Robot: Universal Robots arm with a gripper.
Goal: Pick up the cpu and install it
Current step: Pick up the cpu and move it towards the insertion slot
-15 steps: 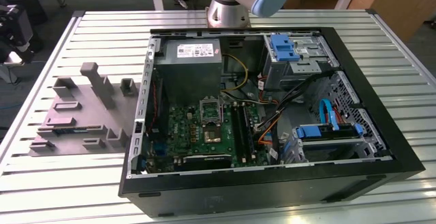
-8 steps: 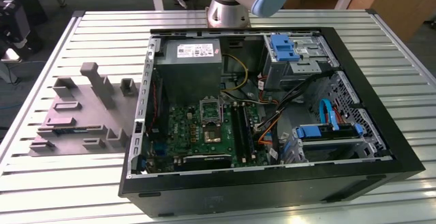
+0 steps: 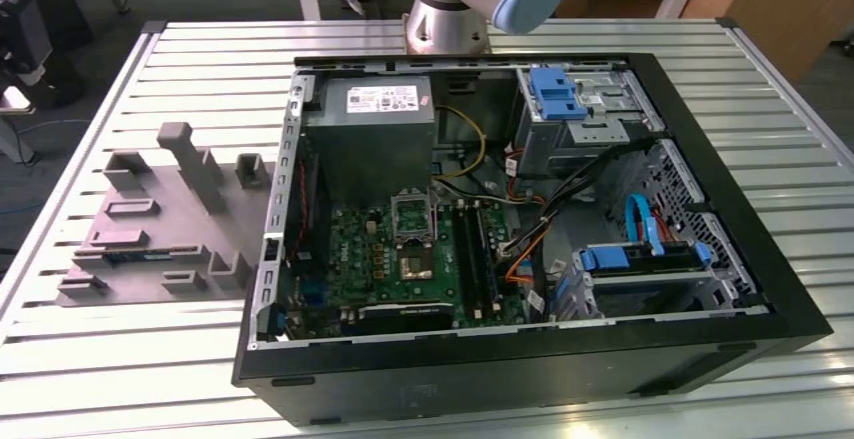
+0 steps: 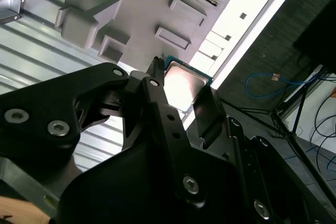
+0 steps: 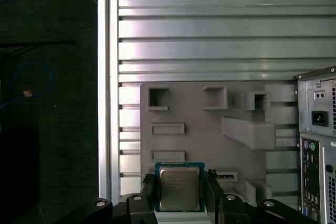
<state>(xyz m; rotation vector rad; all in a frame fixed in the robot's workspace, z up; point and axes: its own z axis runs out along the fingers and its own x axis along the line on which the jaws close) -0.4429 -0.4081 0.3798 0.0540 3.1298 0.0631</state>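
Cpu (image 5: 179, 186) in hand, held above the tray (image 3: 147, 229); install not yet done.
Exterior view: socket (image 3: 416, 259) looks unfilled inside the case (image 3: 467, 379), tray at its nine o'clock. Both wrist views: tool (image 4: 181, 87) (image 5: 179, 184) clamps the cpu's (image 4: 184, 85) edges. Seating calls for squaring it to the socket.

Exterior view: high, angled down on the open PC case (image 3: 507, 379), grey jig (image 3: 147, 249) at frame left. Both wrist views sit close behind the gripper (image 5: 179, 182) (image 4: 181, 82) holding the cpu (image 5: 179, 191) (image 4: 182, 86), facing that jig and slatted table (image 3: 134, 359).
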